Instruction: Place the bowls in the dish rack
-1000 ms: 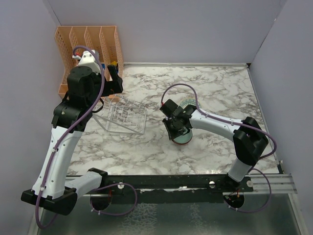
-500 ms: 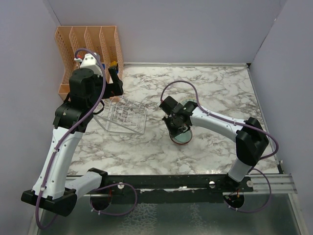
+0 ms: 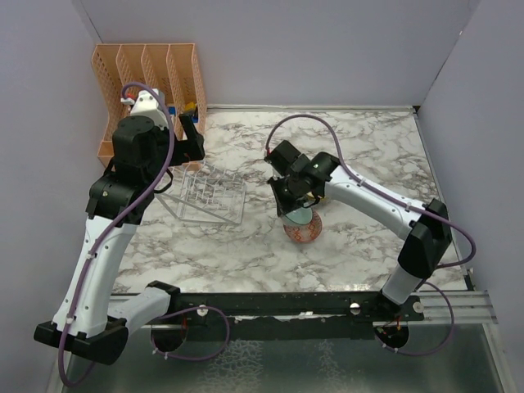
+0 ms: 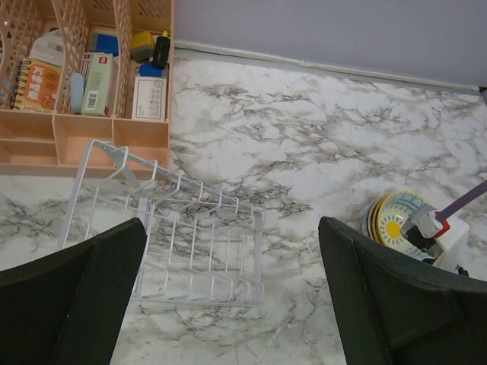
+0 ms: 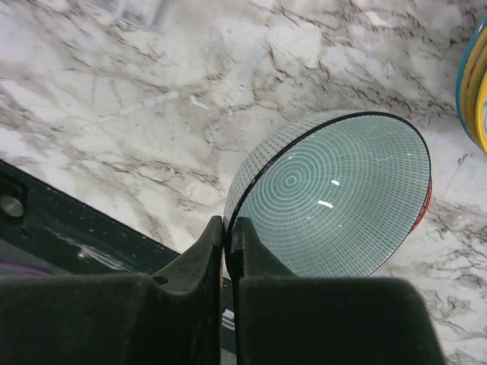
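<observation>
My right gripper [image 3: 293, 205] [image 5: 226, 224] is shut on the rim of a teal grid-patterned bowl [image 3: 300, 216] [image 5: 335, 198] and holds it tilted just above a red bowl [image 3: 304, 232] that sits on the marble table. A red edge [image 5: 426, 204] shows behind the teal bowl. The clear dish rack [image 3: 209, 196] [image 4: 183, 236] stands empty to the left of it. My left gripper [image 3: 187, 139] [image 4: 232, 224] is open and empty, hovering above the rack's far side. A stack of yellow and blue bowls [image 4: 396, 217] [image 5: 478, 84] lies behind the right arm.
An orange slotted file organiser [image 3: 151, 82] [image 4: 114, 129] holding small boxes and bottles stands against the back left wall. Grey walls close off the back and both sides. The black mounting rail [image 3: 311, 304] runs along the table's near edge.
My right gripper has lifted the teal bowl up and slightly back, uncovering the red bowl that stays on the table. The left arm has barely moved.
</observation>
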{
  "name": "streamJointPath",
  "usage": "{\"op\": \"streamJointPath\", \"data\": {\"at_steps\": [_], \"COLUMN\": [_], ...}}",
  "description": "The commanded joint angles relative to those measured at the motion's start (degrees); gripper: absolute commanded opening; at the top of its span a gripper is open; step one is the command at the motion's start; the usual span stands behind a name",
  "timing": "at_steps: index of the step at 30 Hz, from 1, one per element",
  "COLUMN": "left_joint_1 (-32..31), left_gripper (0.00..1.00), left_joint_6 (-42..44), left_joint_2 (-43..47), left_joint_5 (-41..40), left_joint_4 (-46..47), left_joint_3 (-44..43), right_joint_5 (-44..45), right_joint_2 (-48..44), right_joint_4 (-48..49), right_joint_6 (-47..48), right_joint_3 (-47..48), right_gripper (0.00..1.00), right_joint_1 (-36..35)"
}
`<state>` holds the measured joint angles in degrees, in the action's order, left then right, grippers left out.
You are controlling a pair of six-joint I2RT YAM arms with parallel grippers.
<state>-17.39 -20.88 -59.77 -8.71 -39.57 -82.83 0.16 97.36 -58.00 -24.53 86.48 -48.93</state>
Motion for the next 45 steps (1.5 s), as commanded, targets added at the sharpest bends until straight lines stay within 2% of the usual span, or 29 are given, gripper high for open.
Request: {"op": "streamJointPath", "data": {"at_steps": [1, 5, 8, 16, 23, 31, 38, 45], "left_joint_1": [-0.2, -0.2, -0.2, -0.2, -0.3, -0.4, -0.6, -0.9], "left_gripper": [0.99, 0.99, 0.99, 0.99, 0.99, 0.99, 0.99, 0.99], "left_joint_6": [-0.3, -0.1, 0.0, 1.1, 1.6, 2.0, 2.3, 2.7], "left_joint_2": [0.5, -0.1, -0.4, -0.5, -1.2, -2.4, -3.7, -5.3], "left_joint_5": [-2.1, -2.8, -3.2, -4.2, -4.3, -4.5, -4.5, -4.3], "left_joint_4": [-0.6, -1.1, -1.6, -2.5, -2.4, -2.2, -2.4, -2.6], "left_joint_3": [-3.1, -5.1, -6.6, -8.6, -9.3, -9.8, -10.6, -12.1], "right_joint_5": [-6.2, -12.6, -18.5, -32.4, -35.6, -35.4, -32.0, -27.1], "right_joint_2": [-2.9, -2.2, -2.0, -6.1, -6.7, -0.7, 5.9, 9.1], "right_joint_4": [1.5, 7.9, 17.2, 54.2, 80.4, 105.7, 120.2, 121.8], "right_joint_6": [0.1, -1.9, -5.5, -23.3, -35.8, -49.6, -57.2, -60.0], "right_joint_3": [6.7, 10.5, 9.8, -9.6, -22.4, -31.1, -32.8, -33.4], "right_gripper": [0.01, 0.01, 0.01, 0.01, 0.01, 0.01, 0.01, 0.01], "right_joint_1": [0.1, 0.1, 0.6, 4.9, 9.0, 10.8, 11.0, 11.1]}}
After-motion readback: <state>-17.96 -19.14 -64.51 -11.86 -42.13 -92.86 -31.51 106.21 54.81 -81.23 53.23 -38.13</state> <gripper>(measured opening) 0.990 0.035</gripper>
